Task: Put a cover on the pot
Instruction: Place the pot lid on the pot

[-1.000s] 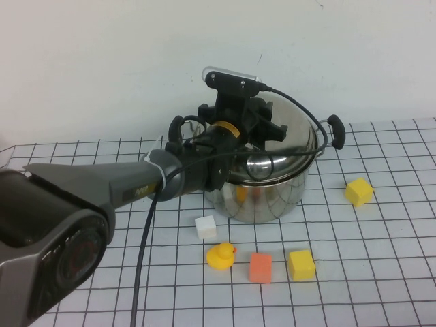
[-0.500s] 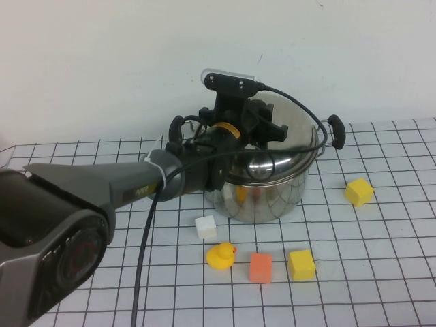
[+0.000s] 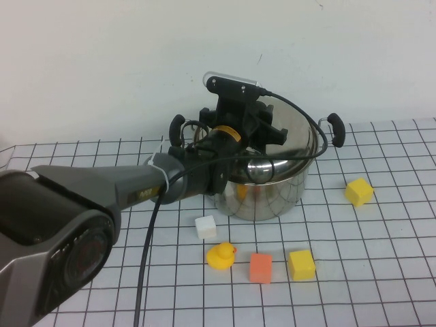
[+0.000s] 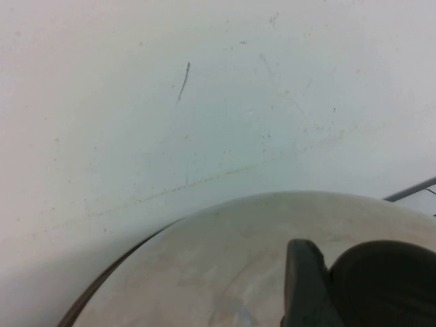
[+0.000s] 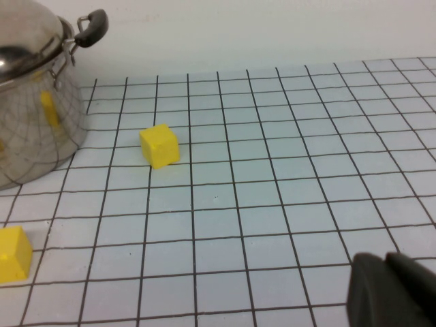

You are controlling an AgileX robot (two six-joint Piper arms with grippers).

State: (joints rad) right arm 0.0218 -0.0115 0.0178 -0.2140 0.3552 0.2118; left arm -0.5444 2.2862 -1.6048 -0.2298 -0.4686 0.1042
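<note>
The pot (image 3: 269, 191) is my landmark: it stands on the gridded table (image 3: 381, 272) toward the back wall, and the domed steel lid (image 3: 289, 146) sits over its mouth, seemingly tilted, with the far side looking higher than the near rim. My left arm (image 3: 122, 187) reaches in from the near left of the pot, and my left gripper (image 3: 235, 129) is over the middle of the pot, at the lid's knob; in my left wrist view the lid's dome (image 4: 272, 266) fills the lower part with the black knob (image 4: 381, 283) close against one finger (image 4: 303, 286), so I judge I am pinching the knob. The step in hand, as I judge it, is lowering the lid to seat. My next move calls for spreading my fingers to let go of the lid. My right gripper (image 5: 392, 289) is parked well to the right of the pot, near the table, and it is shut on nothing. In front of the pot lie a white block (image 3: 205, 226), a yellow duck (image 3: 221, 257), an orange block (image 3: 260, 267) and a yellow block (image 3: 301, 264); another yellow block (image 3: 359, 191) lies to its right.
</note>
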